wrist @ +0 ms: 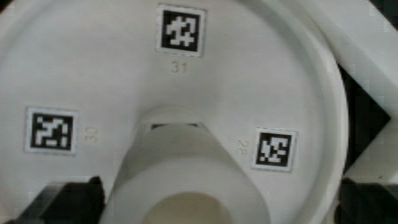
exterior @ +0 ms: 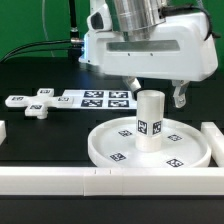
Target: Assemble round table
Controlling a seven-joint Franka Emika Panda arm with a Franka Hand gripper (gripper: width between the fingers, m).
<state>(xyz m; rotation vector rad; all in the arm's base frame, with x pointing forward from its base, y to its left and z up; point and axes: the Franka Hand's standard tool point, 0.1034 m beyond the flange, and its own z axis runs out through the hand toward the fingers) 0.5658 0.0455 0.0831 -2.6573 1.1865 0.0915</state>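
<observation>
Smooth white cylinder leg (exterior: 150, 122) upright at centre of round rimmed disc (exterior: 105, 143); disc close to white edge bars (exterior: 50, 180), black counter (exterior: 40, 135) open toward exterior view's left. My fingers (exterior: 180, 96) spread wide, flanking leg top.

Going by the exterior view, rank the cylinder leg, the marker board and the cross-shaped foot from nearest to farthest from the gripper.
1. The cylinder leg, standing upright on the round disc, just below the gripper.
2. The marker board, flat on the table toward the exterior view's left.
3. The cross-shaped foot, farthest to the exterior view's left, beyond the board.
</observation>
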